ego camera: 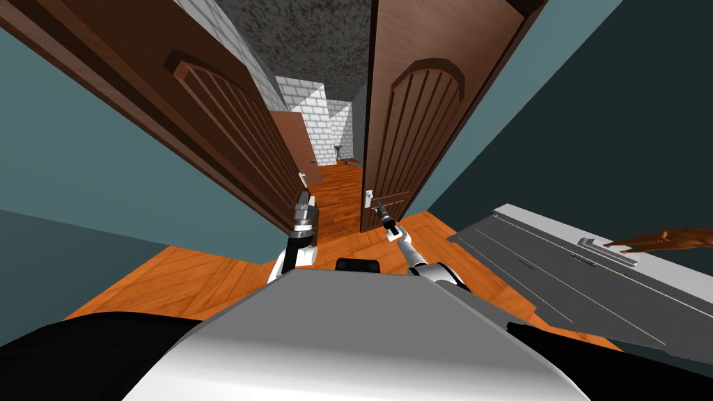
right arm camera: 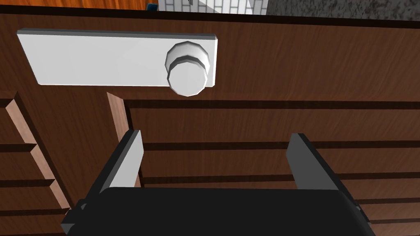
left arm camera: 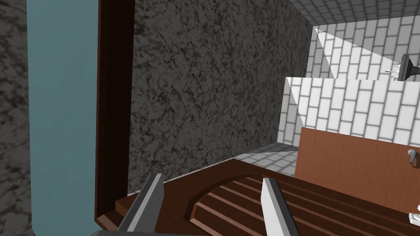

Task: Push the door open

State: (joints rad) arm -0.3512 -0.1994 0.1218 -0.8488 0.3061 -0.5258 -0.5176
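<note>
Two brown panelled door leaves stand ajar, with a gap between them onto a corridor. The right leaf (ego camera: 418, 132) carries a white plate (right arm camera: 102, 59) with a round knob (right arm camera: 186, 73). My right gripper (ego camera: 379, 207) is close to that leaf just beside the knob, open (right arm camera: 217, 159) with nothing between its fingers. My left gripper (ego camera: 303, 197) is at the free edge of the left leaf (ego camera: 230, 132), also open (left arm camera: 211, 200), and its fingers frame that leaf's ribbed panel (left arm camera: 242, 205).
Beyond the gap lie an orange wood floor (ego camera: 341, 195), white brick walls (ego camera: 310, 104) and another brown door (left arm camera: 352, 164) with a grey handle (left arm camera: 412, 155). A grey drawer unit (ego camera: 557, 271) stands close on my right. Teal walls flank the doorway.
</note>
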